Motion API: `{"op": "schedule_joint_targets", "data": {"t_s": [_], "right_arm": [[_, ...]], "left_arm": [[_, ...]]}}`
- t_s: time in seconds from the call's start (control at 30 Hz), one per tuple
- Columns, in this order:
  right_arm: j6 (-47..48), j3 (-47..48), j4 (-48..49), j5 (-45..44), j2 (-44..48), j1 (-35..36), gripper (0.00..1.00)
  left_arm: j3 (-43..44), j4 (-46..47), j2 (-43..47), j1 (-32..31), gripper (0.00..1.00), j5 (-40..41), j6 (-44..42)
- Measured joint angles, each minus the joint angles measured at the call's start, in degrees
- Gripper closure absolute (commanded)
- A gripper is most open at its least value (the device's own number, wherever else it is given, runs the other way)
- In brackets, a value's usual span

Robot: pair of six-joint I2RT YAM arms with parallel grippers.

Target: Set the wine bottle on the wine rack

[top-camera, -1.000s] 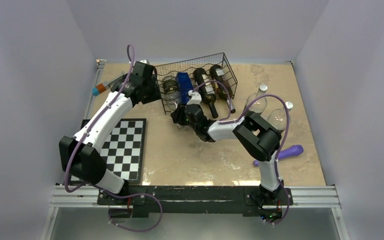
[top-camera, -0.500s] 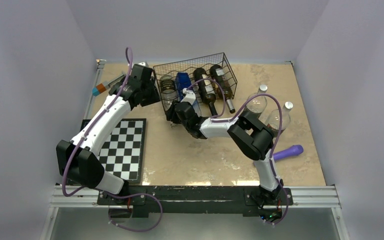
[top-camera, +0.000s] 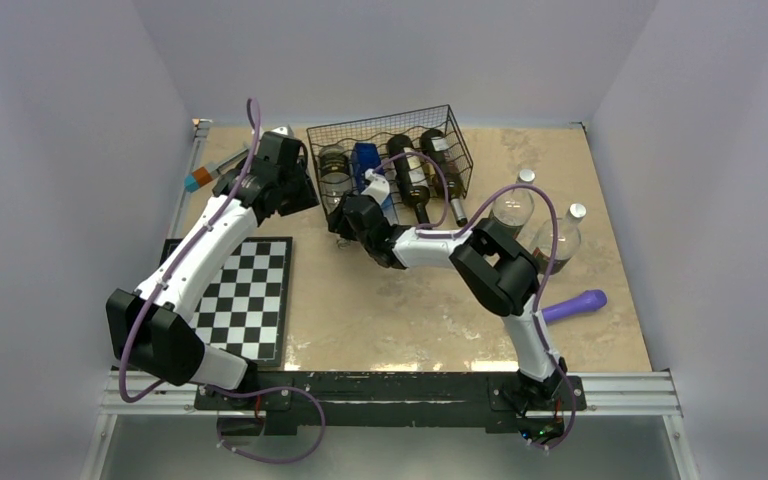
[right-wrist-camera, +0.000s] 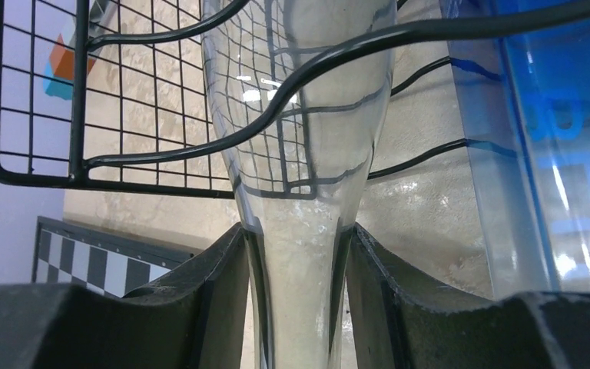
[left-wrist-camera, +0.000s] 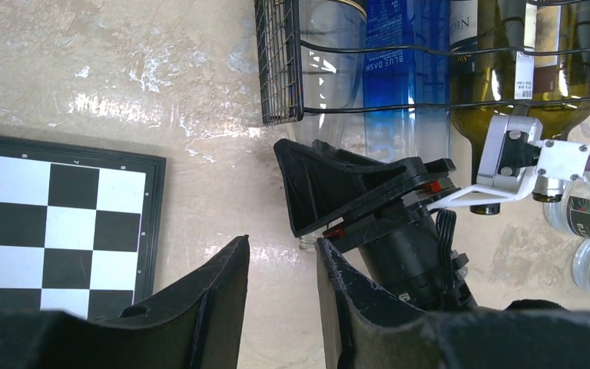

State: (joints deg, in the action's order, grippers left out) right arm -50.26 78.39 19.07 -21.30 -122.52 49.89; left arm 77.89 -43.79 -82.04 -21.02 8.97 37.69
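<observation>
Right hand (right-wrist-camera: 296,246) clamps the neck of the clear glass wine bottle (right-wrist-camera: 299,115) in the black wire-mesh wine rack (left-wrist-camera: 275,61); left hand (left-wrist-camera: 280,254) part open, empty.

The wine bottle (top-camera: 335,180) is lying in the leftmost slot of the wine rack (top-camera: 457,135) beside three others (top-camera: 415,175), its neck poking out front into my right gripper (right-wrist-camera: 296,254), while two bottles (top-camera: 513,207) are standing on the table (top-camera: 360,310) to the rack's right.
</observation>
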Motion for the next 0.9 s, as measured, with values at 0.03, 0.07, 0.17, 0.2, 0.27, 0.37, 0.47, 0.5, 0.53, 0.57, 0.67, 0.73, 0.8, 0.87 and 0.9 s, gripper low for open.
{"op": "schedule_joint_targets", "data": {"t_s": [0.03,0.07,0.17,0.2,0.27,0.37,0.47,0.5,0.53,0.57,0.67,0.73,0.8,0.87,0.9], "right_arm": [[-0.8,0.1,-0.2,0.3,-0.1,-0.2,0.83],[-1.4,0.1,-0.3,0.7,-0.1,-0.4,0.78],[-3.0,0.1,-0.4,1.9,-0.1,-0.9,0.59],[-3.3,0.2,-0.6,2.3,-0.1,-1.0,0.53],[-3.6,0.4,-1.3,3.0,-0.1,-1.2,0.41],[-4.1,1.0,-2.5,3.0,-0.1,-1.6,0.28],[-5.0,2.4,-5.3,3.1,0.2,-2.3,0.25],[-5.2,2.7,-6.3,3.4,0.4,-2.5,0.24],[-5.3,3.1,-7.3,3.7,0.6,-2.7,0.24],[-5.4,3.7,-8.2,4.2,0.7,-2.8,0.22],[-5.4,4.9,-11.4,4.5,1.5,-3.0,0.18],[-5.2,5.8,-13.4,4.5,2.2,-3.1,0.16],[-4.7,6.8,-15.6,4.5,3.3,-3.1,0.14],[-4.0,7.3,-17.4,4.4,4.7,-3.1,0.13],[-3.5,7.6,-18.5,4.4,5.7,-3.1,0.13]], "left_arm": [[0.0,0.0,0.1,0.0,0.58,0.0,0.0],[0.0,0.0,0.1,0.0,0.58,0.0,0.0],[0.0,0.0,0.1,0.0,0.58,0.0,0.0],[0.0,0.0,0.1,0.0,0.58,0.0,0.0],[0.0,0.0,0.1,0.0,0.58,0.0,0.0],[0.0,0.0,0.1,0.0,0.58,0.0,0.0],[0.0,0.0,0.1,0.0,0.58,0.0,0.0],[0.0,0.0,0.1,0.0,0.58,0.0,0.0],[0.0,0.0,0.1,0.0,0.58,0.0,0.0],[0.0,0.0,0.2,0.0,0.58,0.0,0.0],[0.0,0.0,0.6,0.0,0.57,0.2,0.0],[0.0,0.0,1.1,0.0,0.56,0.4,0.0],[0.0,0.0,1.8,0.0,0.54,0.6,-0.3],[0.0,0.0,2.6,0.0,0.52,0.9,-0.6],[0.0,0.0,3.1,0.0,0.51,1.1,-0.8]]}}
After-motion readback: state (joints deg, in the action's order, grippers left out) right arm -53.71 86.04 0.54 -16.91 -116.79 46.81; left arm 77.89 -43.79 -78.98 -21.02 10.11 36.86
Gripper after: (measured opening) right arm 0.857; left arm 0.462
